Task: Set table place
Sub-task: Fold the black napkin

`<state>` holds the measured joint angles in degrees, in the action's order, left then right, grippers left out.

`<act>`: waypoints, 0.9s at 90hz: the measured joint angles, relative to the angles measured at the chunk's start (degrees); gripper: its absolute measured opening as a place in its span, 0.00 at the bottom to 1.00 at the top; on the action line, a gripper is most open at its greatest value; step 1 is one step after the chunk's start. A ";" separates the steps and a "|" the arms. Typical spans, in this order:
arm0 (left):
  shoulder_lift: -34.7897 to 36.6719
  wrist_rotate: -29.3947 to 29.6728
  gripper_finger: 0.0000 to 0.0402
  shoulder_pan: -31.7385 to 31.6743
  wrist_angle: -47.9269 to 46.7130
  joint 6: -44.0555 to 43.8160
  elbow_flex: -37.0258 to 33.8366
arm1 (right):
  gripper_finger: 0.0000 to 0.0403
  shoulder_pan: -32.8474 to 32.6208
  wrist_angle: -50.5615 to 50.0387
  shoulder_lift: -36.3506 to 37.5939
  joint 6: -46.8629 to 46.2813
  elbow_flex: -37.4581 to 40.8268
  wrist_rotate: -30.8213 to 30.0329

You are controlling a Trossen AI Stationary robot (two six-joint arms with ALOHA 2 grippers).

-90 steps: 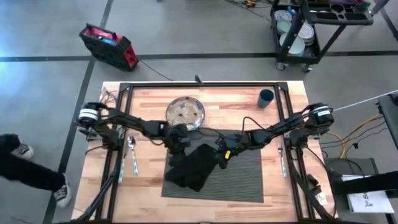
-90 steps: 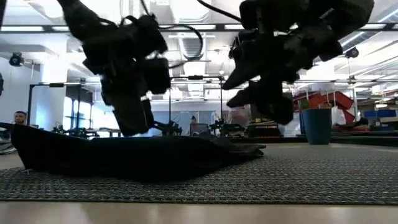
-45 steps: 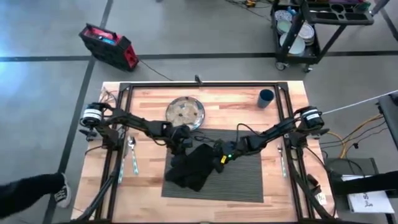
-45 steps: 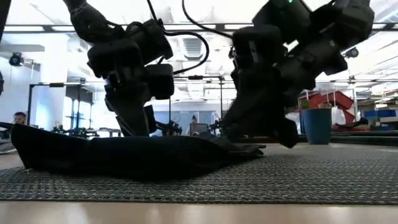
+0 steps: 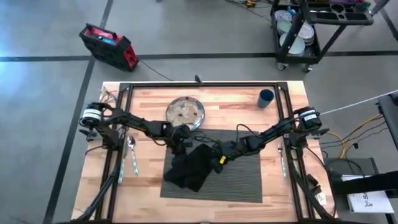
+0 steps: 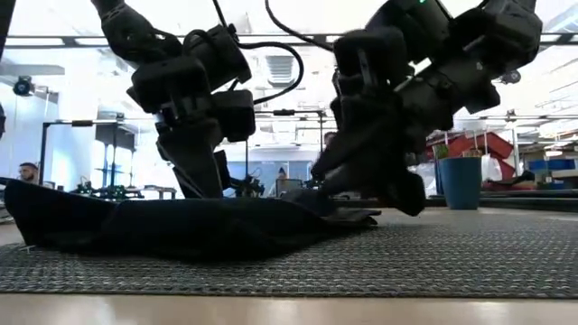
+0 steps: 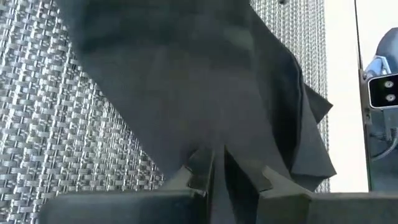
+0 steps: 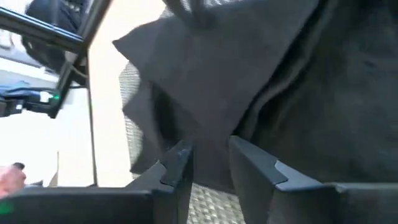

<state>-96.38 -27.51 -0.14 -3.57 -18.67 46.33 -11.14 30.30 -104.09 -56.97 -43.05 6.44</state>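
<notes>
While the placemat (image 5: 233,177) lies mid-tabletop (image 5: 149,196), below the plate (image 5: 185,113), a black napkin (image 5: 193,167) rumples on its left part. Left tool (image 7: 217,163) pinches napkin; right tool (image 8: 210,163) spread at its edge. Risk: dragging napkin shifts mat. Wrist views show grip; high view doesn't.

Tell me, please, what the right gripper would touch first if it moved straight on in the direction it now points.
Most likely the black cloth napkin: the right gripper points into its folds with fingers apart, the placemat underneath.
</notes>
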 joint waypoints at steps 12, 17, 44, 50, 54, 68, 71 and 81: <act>0.00 0.04 0.05 0.00 0.17 0.00 0.00 | 0.11 0.02 -1.39 -0.10 -0.06 0.03 -0.49; 0.00 0.05 0.05 0.00 0.31 -0.01 0.00 | 0.09 0.02 -2.79 -0.07 -0.31 0.04 -0.75; 0.00 0.11 0.05 0.00 0.66 0.18 0.00 | 0.02 0.03 -2.99 -0.12 -0.10 -0.50 -0.41; 0.00 0.09 0.05 0.00 0.66 0.25 0.00 | 0.01 0.03 -2.80 -0.12 -0.07 -0.96 -0.41; 0.15 0.09 0.05 0.01 0.68 0.40 0.00 | 0.00 0.03 -2.97 -0.12 -0.09 -1.30 -0.39; 3.02 0.10 0.05 0.00 0.27 0.67 -0.02 | 0.00 0.15 -2.51 -0.12 0.22 -3.82 0.12; 4.31 0.15 0.05 0.00 -0.29 0.67 -0.02 | 0.00 0.22 -2.54 -0.12 0.64 -4.51 0.66; 9.30 1.14 0.05 0.02 -2.89 0.69 -0.02 | 0.00 0.94 -2.84 -0.10 2.03 -6.99 2.04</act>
<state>-87.08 -26.37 -0.12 -6.46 -17.98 46.30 -10.19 27.46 -104.18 -54.94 -50.04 8.48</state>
